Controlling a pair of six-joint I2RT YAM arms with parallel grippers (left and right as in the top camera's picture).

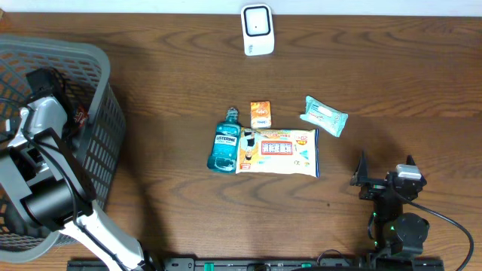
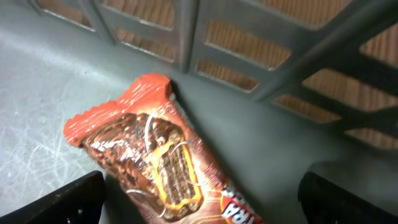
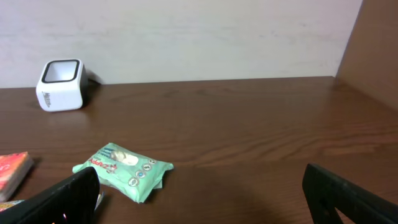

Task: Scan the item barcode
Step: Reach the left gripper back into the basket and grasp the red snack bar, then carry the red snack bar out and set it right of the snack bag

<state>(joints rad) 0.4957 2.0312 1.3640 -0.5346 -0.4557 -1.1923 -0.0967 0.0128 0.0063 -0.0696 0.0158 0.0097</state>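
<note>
An orange-red chocolate wafer packet [image 2: 155,155] lies flat on the grey floor of the basket [image 2: 56,81], close to its slatted wall. My left gripper [image 2: 205,202] hangs open just above it, one finger on each side of the packet's near end, not closed on it. In the overhead view my left arm [image 1: 41,117] reaches down into the basket [image 1: 105,128]. The white scanner [image 1: 257,30] stands at the table's far edge, also the white scanner [image 3: 60,84] in the right wrist view. My right gripper [image 1: 385,167] rests open and empty at the front right.
Mid-table lie a blue mouthwash bottle [image 1: 224,147], a small orange box [image 1: 260,114], a flat snack bag [image 1: 280,150] and a green wipes pack [image 1: 324,115]. The wipes pack [image 3: 124,168] lies ahead and left of my right gripper [image 3: 202,199].
</note>
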